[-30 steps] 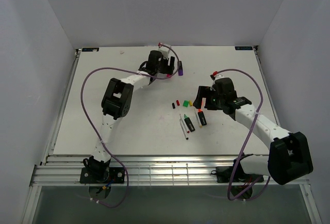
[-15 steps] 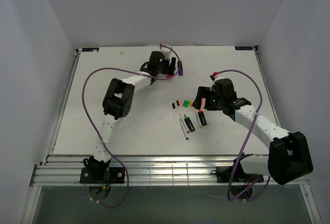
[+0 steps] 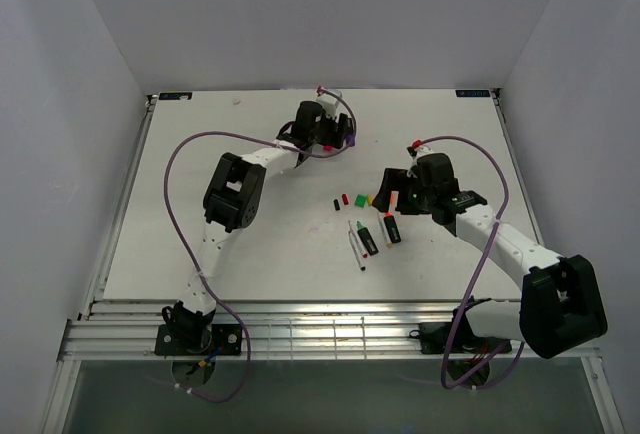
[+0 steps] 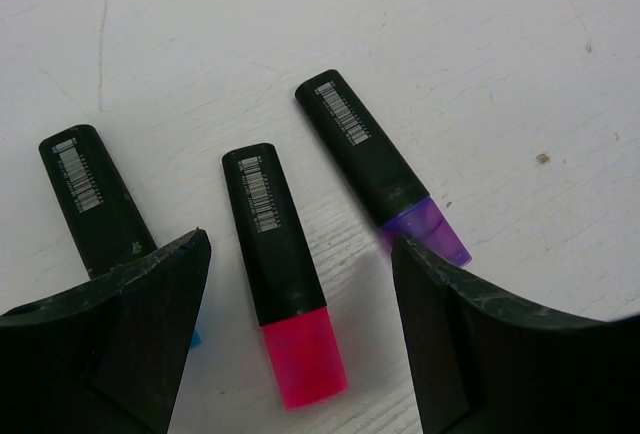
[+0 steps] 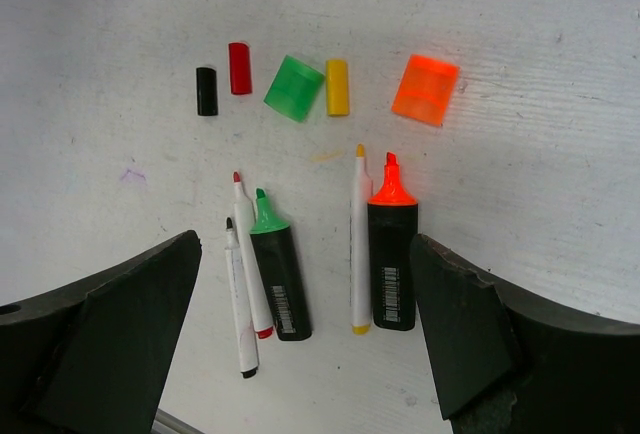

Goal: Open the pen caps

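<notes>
My left gripper [image 4: 300, 254] hangs open over three capped black markers lying on the white table [image 4: 480, 64]. The pink cap [image 4: 300, 359] lies between its fingers, untouched. The purple cap [image 4: 430, 234] sits by the right finger, and the blue cap [image 4: 192, 336] is mostly hidden behind the left finger. My right gripper [image 5: 305, 254] is open above the uncapped green-tipped marker [image 5: 278, 274], the orange-tipped marker [image 5: 392, 254] and three thin white pens [image 5: 245, 254]. Loose black [image 5: 206, 91], red [image 5: 240, 68], green [image 5: 294, 88], yellow [image 5: 338, 87] and orange [image 5: 425, 90] caps lie in a row beyond them.
In the top view the left gripper [image 3: 326, 132] is at the table's far middle and the right gripper [image 3: 386, 192] at centre right. White walls enclose the table on three sides. Purple cables loop off both arms.
The left gripper has shifted slightly right over the capped markers. The right arm has barely moved. Both grippers stay open.
</notes>
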`<move>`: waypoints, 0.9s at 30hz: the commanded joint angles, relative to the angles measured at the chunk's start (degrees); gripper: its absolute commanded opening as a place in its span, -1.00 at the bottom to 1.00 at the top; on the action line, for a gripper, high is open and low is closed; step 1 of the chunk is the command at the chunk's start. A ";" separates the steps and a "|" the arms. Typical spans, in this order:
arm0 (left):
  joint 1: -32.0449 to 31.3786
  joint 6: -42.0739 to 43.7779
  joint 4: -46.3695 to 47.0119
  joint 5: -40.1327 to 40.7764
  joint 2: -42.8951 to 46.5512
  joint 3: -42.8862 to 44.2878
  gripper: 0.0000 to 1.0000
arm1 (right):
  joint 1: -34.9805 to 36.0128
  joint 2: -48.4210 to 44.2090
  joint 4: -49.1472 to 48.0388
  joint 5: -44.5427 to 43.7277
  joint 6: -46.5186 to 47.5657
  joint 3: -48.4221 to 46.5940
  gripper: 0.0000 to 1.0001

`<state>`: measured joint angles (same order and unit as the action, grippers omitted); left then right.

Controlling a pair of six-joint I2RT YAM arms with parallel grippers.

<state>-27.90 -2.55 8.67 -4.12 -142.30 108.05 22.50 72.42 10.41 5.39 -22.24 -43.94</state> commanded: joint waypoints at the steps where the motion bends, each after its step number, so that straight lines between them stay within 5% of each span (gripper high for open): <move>1: -0.40 0.18 0.47 0.78 -0.61 2.08 0.66 | -0.27 -1.76 -2.07 -0.37 -0.26 1.31 0.82; 7: -0.58 -0.09 0.12 1.75 -2.72 2.78 0.54 | -0.27 -2.81 -2.33 -0.82 -0.08 1.93 0.82; 18: -1.02 -0.88 -0.14 2.28 -2.72 1.20 -0.09 | -0.27 -3.60 -2.42 -0.73 -0.26 2.46 0.82; 27: -1.19 -3.52 -0.23 1.04 0.43 -3.36 -0.39 | -0.27 -5.62 -1.89 -0.29 -0.79 3.34 0.82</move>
<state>-28.34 -4.14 12.14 -0.89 -145.25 107.87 22.50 68.53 10.04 4.93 -22.44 -41.32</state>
